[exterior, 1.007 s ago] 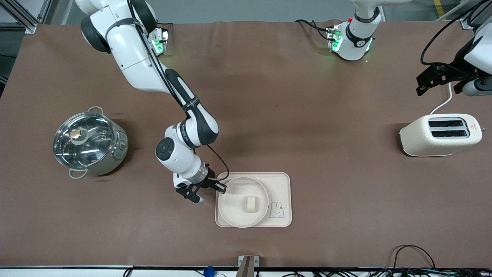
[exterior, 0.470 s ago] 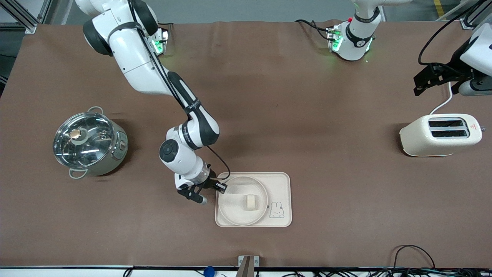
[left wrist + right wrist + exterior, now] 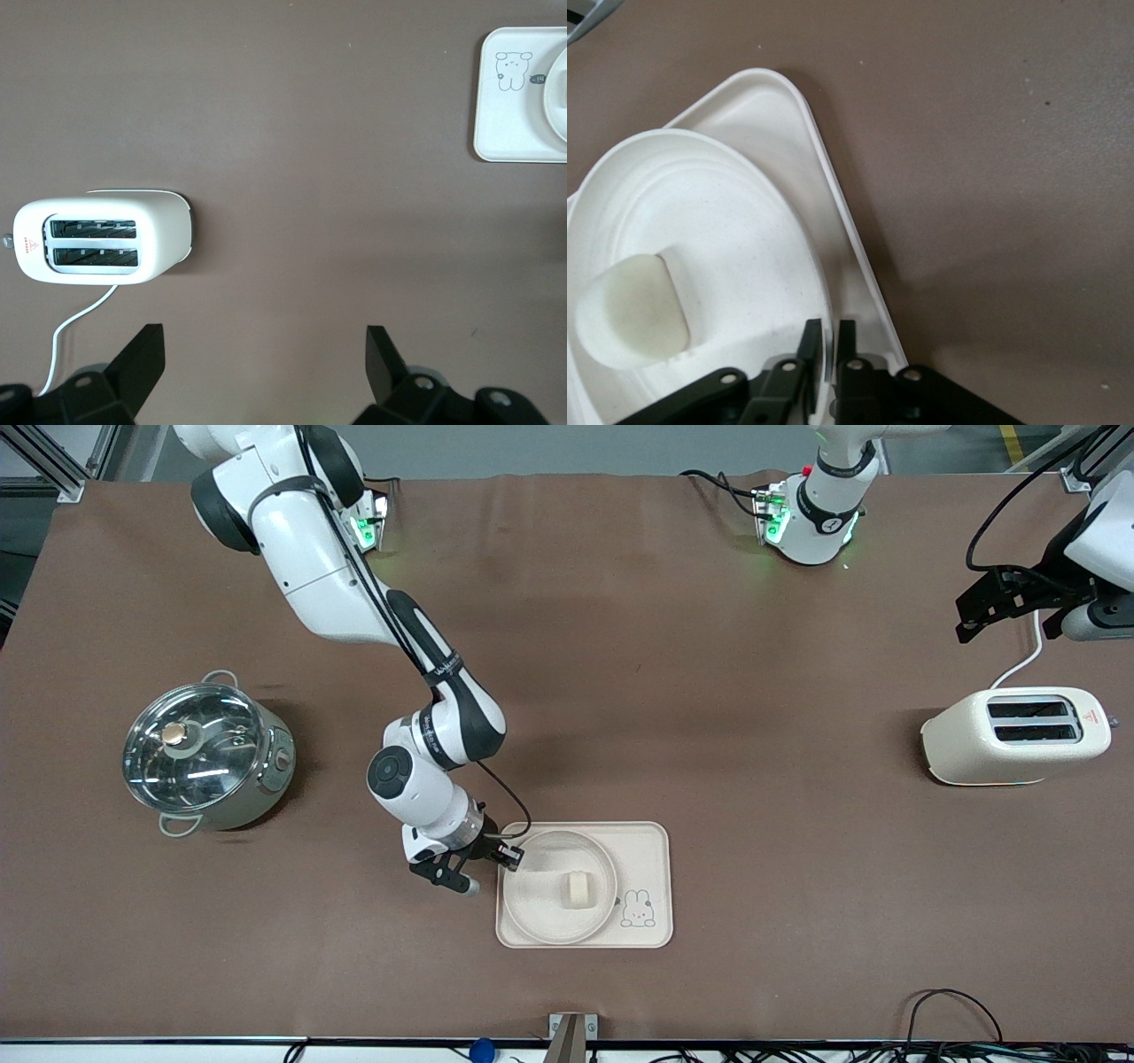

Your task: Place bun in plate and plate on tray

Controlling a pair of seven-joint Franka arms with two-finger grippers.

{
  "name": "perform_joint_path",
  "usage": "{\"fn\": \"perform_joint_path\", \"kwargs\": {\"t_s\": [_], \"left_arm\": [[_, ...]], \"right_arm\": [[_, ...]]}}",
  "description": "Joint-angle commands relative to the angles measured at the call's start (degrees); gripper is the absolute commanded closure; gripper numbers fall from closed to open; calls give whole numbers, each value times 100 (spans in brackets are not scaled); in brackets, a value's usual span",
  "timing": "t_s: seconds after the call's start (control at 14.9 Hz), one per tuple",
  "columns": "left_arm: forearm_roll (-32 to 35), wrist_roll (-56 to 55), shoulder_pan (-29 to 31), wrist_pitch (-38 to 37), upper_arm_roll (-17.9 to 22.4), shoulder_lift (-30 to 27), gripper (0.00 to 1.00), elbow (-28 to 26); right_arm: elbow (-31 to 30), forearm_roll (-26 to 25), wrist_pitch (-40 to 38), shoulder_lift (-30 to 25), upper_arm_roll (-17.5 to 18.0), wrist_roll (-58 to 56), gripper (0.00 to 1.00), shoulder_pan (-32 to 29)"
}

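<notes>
In the front view, the bun (image 3: 577, 889) sits in the middle of the plate (image 3: 534, 903), and the plate rests on the tray (image 3: 652, 859), toward the tray's end facing the right arm, with the rabbit drawing (image 3: 636, 910) showing on the bare part. The right gripper (image 3: 496, 856) is at the plate's edge nearest the right arm's end of the table. A lidded steel pot (image 3: 205, 755) stands toward the right arm's end, and a cream toaster (image 3: 1016, 735) toward the left arm's end. The left gripper (image 3: 1010, 607) hangs in the air above the table, over the toaster's white cord (image 3: 1019, 664); that arm waits.

In the left wrist view, the left gripper (image 3: 261, 372) has its two fingers spread wide apart with nothing between them. The toaster (image 3: 102, 235) and a corner of the tray (image 3: 496, 115) lie on the brown table cover below.

In the right wrist view, the right gripper (image 3: 827, 343) has its fingers pinched on the rim of the plate (image 3: 735, 230), one finger inside the rim and one outside. The bun (image 3: 629, 310) lies in the plate's hollow, and the tray (image 3: 833, 204) shows beneath the plate.
</notes>
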Motion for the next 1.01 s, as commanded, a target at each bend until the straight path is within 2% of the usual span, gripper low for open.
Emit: {"fn": "perform_joint_path", "kwargs": {"t_s": [0.0,0.13,0.2,0.34,0.4,0.67,0.81,0.94], "left_arm": [[-108,90,31,28,7,-132,0,-79],[-100,90,22,28,7,-97,0,-70],[-100,90,22,28,16,-88,0,-70],[-100,90,13,46,7,-88,0,-62],[-100,90,13,46,7,-88,0,-62],[-100,99,4,37,7,-88,0,-62],[-91,99,-5,28,7,-88,0,-53],[-91,99,-5,19,7,-97,0,-53]], "right_arm": [[100,-7,-59,57,61,-63,32,-111],[91,2,-146,-4,70,-45,28,-181],[91,2,-364,-101,70,-19,23,-190],[74,2,-830,-347,61,138,5,-260],[-74,-7,-963,-548,61,148,0,-287],[-611,-77,-1087,-1216,27,130,0,-532],[-682,-95,-1576,-1637,-236,104,0,-603],[-682,-418,-2358,-2155,-632,-70,0,-603]]}}
